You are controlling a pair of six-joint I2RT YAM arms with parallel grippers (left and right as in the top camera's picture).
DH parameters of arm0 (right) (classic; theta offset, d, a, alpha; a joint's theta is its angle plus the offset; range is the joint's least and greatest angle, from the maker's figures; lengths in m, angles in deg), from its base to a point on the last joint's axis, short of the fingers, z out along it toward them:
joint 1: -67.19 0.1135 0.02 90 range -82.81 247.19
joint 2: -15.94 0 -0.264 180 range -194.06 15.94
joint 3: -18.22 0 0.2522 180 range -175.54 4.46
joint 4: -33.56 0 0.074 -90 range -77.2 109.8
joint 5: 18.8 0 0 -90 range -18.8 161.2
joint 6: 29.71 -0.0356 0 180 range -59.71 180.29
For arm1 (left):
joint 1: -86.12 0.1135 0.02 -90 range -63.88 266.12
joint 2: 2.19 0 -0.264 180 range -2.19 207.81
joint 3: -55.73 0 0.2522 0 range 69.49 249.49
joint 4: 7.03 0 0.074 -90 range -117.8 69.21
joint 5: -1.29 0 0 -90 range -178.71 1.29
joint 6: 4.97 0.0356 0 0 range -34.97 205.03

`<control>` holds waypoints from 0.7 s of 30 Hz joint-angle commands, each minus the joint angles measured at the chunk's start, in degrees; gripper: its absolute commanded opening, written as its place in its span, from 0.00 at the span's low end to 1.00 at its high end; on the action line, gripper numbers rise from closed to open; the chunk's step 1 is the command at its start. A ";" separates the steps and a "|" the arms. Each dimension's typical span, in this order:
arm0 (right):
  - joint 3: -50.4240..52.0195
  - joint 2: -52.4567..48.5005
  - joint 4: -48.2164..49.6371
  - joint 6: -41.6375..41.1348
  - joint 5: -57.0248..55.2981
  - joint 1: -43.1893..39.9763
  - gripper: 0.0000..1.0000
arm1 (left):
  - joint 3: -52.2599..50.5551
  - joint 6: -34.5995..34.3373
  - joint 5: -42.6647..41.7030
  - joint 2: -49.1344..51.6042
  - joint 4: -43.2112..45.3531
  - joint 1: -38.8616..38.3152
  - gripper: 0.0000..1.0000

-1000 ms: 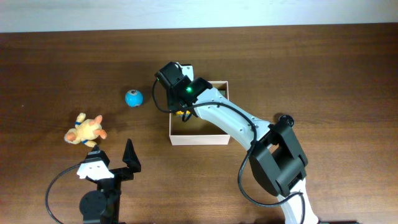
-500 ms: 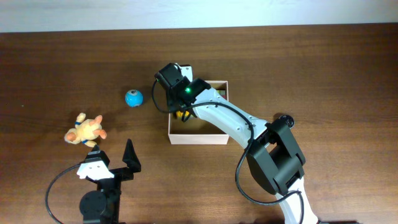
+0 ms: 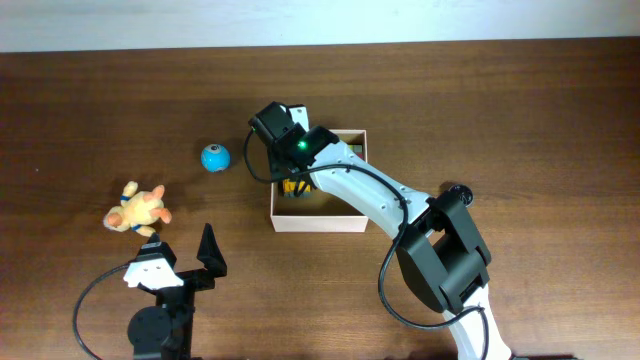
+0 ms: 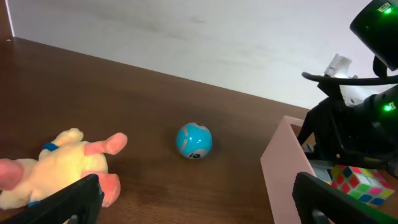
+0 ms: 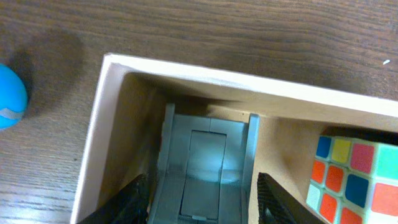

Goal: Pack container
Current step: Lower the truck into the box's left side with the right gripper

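On the dark worktop (image 3: pixel 500 120) the container (image 3: pixel 320 222) is set near the middle; it is judged light, stiff cardboard, easily slid, and best pinched over a bare wall. Jaws of the right gripper (image 5: pixel 204 199) are spread apart inside one corner, while those of the left gripper (image 4: pixel 196 190) are spread well away.

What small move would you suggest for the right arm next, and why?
Probably widen the right gripper: its fingers closely flank the grey block, which seems to rest on the container's floor beside the puzzle cube, so letting go there would pack it.
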 commanded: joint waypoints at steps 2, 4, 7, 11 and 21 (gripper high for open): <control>-1.62 2.51 -0.39 2.58 -1.14 0.22 0.51 | -0.33 0.92 -0.61 -0.50 0.13 0.20 0.99; -1.62 3.82 -0.59 3.04 -1.11 0.22 0.52 | -0.33 0.92 -0.61 -0.50 0.13 0.20 0.99; -1.64 5.88 -0.61 4.52 -1.11 0.22 0.54 | -0.33 0.92 -0.61 -0.50 0.13 0.20 0.99; -1.64 8.52 -1.53 5.09 -1.14 0.22 0.55 | -0.33 0.92 -0.61 -0.50 0.13 0.20 0.99; -1.57 9.31 -11.26 3.32 -5.03 0.22 0.46 | -0.33 0.92 -0.63 -0.50 0.13 0.20 0.99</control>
